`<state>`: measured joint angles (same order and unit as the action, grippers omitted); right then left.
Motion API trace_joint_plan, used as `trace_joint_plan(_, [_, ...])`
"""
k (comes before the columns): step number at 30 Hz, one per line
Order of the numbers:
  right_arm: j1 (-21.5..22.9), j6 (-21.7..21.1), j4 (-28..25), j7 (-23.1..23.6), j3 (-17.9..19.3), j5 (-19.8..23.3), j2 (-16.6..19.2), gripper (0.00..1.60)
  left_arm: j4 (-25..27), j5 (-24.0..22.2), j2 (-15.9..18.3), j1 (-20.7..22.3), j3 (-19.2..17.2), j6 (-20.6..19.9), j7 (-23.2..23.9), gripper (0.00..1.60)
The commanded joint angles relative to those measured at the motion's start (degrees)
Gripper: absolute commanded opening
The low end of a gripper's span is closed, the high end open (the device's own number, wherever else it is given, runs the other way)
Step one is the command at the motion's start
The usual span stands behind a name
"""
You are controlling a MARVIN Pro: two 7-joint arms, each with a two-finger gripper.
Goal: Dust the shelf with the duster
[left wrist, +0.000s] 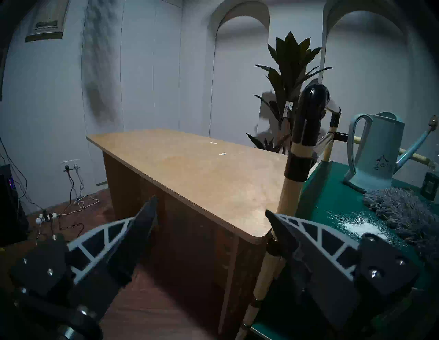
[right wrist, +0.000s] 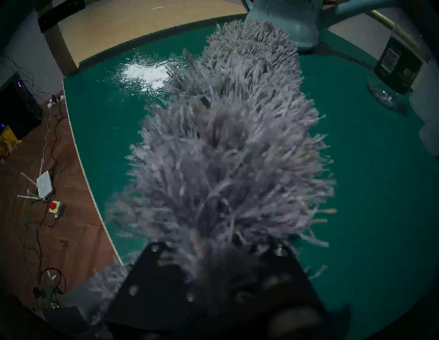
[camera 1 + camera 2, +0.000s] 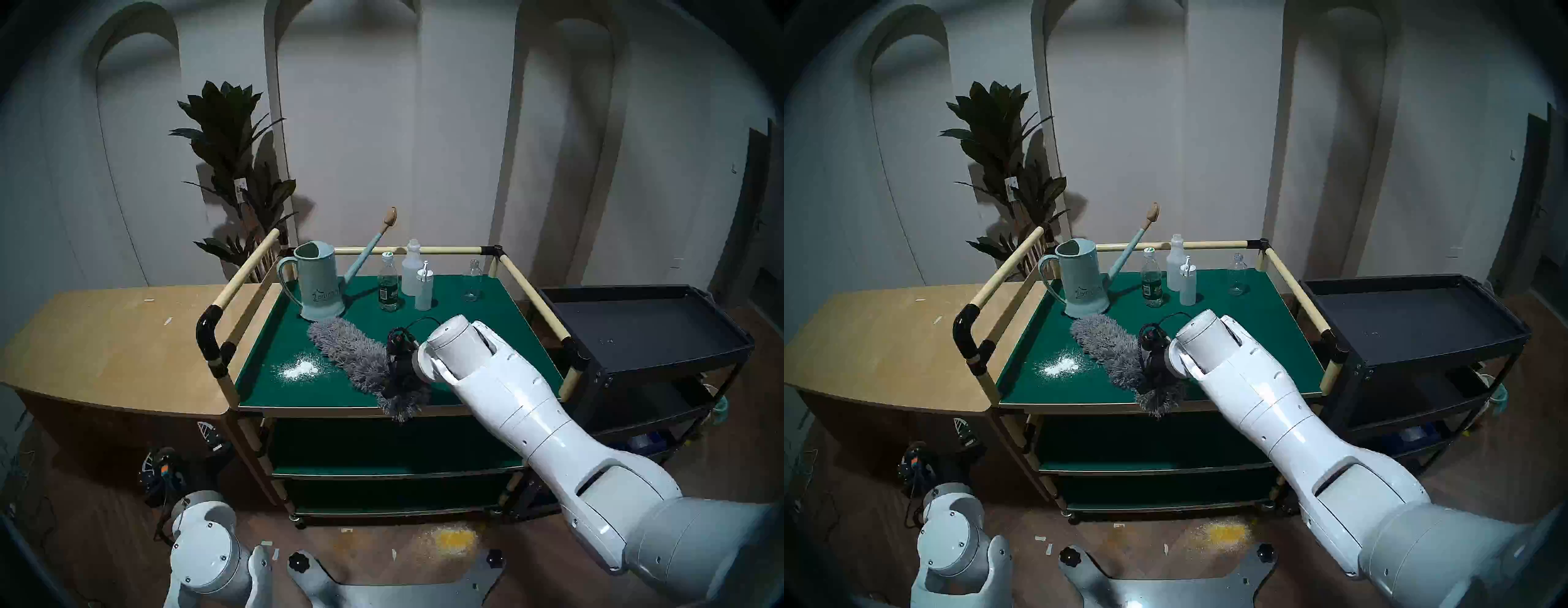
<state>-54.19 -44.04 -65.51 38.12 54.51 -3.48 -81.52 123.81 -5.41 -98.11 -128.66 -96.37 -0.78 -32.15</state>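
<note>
The shelf (image 3: 479, 339) is a three-tier cart with dark green boards and cream rails. The grey fluffy duster (image 3: 352, 352) lies slanted on the top board, its near end hanging over the front edge. A patch of white powder (image 3: 299, 367) lies just left of it. My right gripper (image 3: 396, 373) is shut on the duster near its near end. In the right wrist view the duster (image 2: 225, 142) hides the fingers and looks blurred. My left gripper (image 1: 210, 209) is open and empty, low beside the shelf's left front post (image 1: 288, 197).
At the back of the top board stand a pale blue watering can (image 3: 318, 282), three bottles (image 3: 388, 282) and a glass jar (image 3: 473, 280). A light wooden cabinet (image 3: 110, 348) adjoins the left side, a black tray cart (image 3: 645, 327) the right. Yellow powder (image 3: 449, 539) lies on the floor.
</note>
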Motion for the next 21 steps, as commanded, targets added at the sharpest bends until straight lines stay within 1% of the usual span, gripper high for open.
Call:
trace_joint_plan(1, [0.3, 2.0, 3.3, 0.8, -3.1, -0.2, -4.2, 0.00, 1.8, 0.1, 0.3, -1.7, 0.3, 1.7, -2.0, 1.60])
trace_joint_plan(11, [2.3, 5.0, 8.6, 0.4, -5.5, -1.6, -8.0, 0.00, 2.4, -0.2, 0.1, -3.2, 0.4, 2.7, -4.7, 1.60])
trace_joint_plan(21, [3.8, 7.6, 12.8, 1.2, -7.8, -2.8, -10.6, 0.00, 2.1, -0.9, 0.1, -4.1, 0.4, 4.2, -7.2, 1.60])
